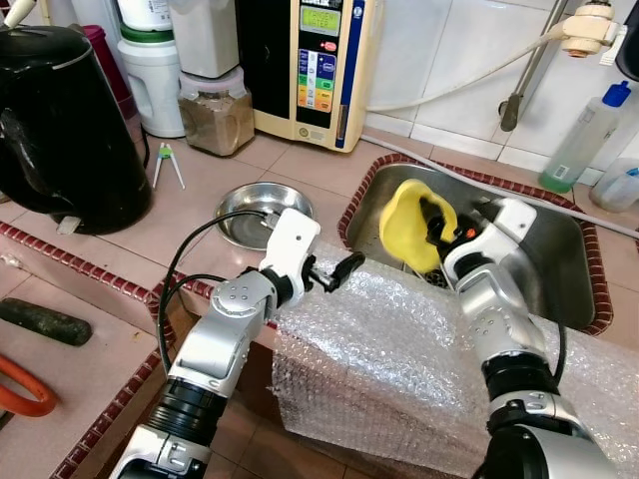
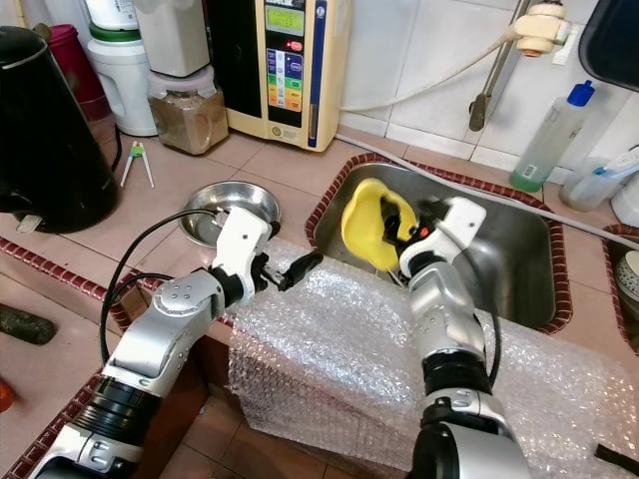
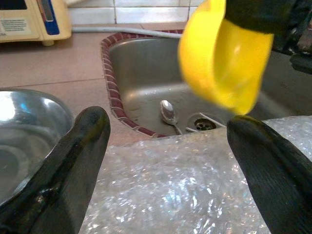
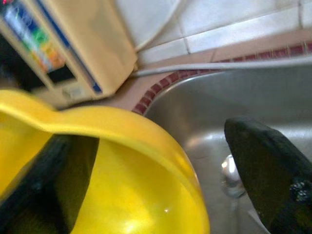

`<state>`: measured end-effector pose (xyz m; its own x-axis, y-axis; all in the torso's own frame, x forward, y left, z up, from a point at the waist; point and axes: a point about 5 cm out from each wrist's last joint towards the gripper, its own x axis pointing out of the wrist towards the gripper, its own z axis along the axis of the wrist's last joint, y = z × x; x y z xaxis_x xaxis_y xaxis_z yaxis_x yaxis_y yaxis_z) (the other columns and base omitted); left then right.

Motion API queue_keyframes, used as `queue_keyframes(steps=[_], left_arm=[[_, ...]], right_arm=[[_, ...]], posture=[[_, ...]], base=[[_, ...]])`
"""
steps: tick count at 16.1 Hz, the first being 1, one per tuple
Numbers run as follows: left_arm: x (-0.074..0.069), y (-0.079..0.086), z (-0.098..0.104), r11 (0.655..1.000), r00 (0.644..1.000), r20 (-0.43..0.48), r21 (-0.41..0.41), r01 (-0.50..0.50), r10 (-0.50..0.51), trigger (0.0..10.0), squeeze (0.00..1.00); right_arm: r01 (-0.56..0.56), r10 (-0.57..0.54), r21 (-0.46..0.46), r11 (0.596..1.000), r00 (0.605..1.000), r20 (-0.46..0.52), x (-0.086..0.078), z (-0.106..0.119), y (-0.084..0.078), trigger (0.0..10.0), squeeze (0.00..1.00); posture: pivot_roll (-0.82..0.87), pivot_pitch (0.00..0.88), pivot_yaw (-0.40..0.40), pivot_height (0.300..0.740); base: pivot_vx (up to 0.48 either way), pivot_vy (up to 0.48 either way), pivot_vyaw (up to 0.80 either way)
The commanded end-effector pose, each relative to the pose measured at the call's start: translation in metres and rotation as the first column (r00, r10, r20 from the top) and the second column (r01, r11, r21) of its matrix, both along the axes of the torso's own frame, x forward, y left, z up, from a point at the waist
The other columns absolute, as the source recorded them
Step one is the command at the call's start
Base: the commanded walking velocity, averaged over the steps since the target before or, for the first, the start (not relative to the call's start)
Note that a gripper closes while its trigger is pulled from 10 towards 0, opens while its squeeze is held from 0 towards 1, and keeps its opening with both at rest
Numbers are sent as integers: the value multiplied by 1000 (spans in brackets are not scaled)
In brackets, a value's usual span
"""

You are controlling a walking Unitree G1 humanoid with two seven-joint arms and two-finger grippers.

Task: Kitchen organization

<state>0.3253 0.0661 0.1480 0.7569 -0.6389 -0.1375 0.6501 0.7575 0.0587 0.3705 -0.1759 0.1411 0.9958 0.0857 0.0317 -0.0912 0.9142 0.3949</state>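
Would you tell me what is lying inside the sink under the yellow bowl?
A spoon lies on the sink floor beside the drain, below the yellow bowl by the open right gripper. The bowl and bubble wrap hide the rest.

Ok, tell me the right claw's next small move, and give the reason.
Probably lower the yellow bowl into the sink: the right claw is open at its rim, tilted above the sink, while the left claw waits open over the bubble wrap.

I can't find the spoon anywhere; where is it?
The spoon lies on the bottom of the steel sink, beside the drain, below the yellow bowl by the open right tool.
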Motion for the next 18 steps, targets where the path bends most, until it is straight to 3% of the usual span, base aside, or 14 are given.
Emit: queue_keyframes(steps=[1,2,3,4,6,7,8,9,10,12,13,14,15,18], left_arm=[[1,-1,1,1000,1000,9,9,-4,4,10000,1000],[0,-2,1,1000,1000,10,8,-4,4,10000,1000],[0,-2,1,1000,1000,10,8,-7,7,10000,1000],[0,-1,0,1000,1000,9,10,-10,9,10000,1000],[0,-1,-1,1000,1000,7,17,-11,11,10000,1000],[1,-1,-1,1000,1000,6,14,-11,11,10000,1000],[1,-1,0,1000,1000,4,7,-7,7,10000,1000],[1,-1,1,1000,1000,2,1,-6,6,10000,1000],[1,-1,0,1000,1000,3,1,-9,9,10000,1000],[1,-2,0,1000,1000,4,-1,-7,7,10000,1000],[1,-3,1,1000,1000,6,-1,-7,7,10000,1000],[1,-3,1,1000,1000,6,-1,-7,7,10000,1000],[1,-3,1,1000,1000,7,0,-8,8,10000,1000],[4,2,2,998,998,23,4,-65,65,10000,1000]], right_arm=[[-2,-10,-153,988,997,-80,0,-10,0,10000,1000],[34,-87,-331,943,985,-147,-2,-23,-8,10000,1000],[32,-31,5,999,987,-160,-1,-20,-2,10000,1000],[98,-47,217,971,972,-229,0,-22,-6,10000,1000],[126,-82,167,978,966,-246,1,-24,-16,10000,1000],[101,-115,-71,992,965,-237,1,-24,-18,10000,1000],[46,-119,-335,941,973,-198,0,-22,-18,10000,1000],[30,-139,-695,718,985,-101,0,-14,-21,10000,1000],[0,-86,-613,790,990,-111,-1,-13,-14,10000,1000],[-8,14,-559,829,1000,5,-1,1,-7,10000,1000],[-81,95,-354,932,995,21,-1,6,8,10000,1000],[-52,65,-302,952,997,31,0,8,7,10000,1000],[-11,10,-104,995,1000,-3,3,10,2,10000,1000],[11,-14,-194,981,1000,-10,1,3,0,10000,1000]], posture=[[32,34,-46,740],[37,36,-47,740],[37,35,-48,740],[34,35,-47,740],[35,34,-49,740],[36,32,-50,740],[36,32,-50,740],[33,30,-51,740],[33,28,-51,740],[31,26,-52,740],[29,25,-51,740],[28,26,-51,740],[31,26,-52,740],[36,34,-56,740]], base=[[0,0,0],[0,0,0],[0,0,0],[0,0,0],[0,0,0],[0,0,0],[0,0,0],[0,0,0],[0,0,0],[0,0,0],[0,0,0],[0,0,0],[0,0,0],[0,0,0]])
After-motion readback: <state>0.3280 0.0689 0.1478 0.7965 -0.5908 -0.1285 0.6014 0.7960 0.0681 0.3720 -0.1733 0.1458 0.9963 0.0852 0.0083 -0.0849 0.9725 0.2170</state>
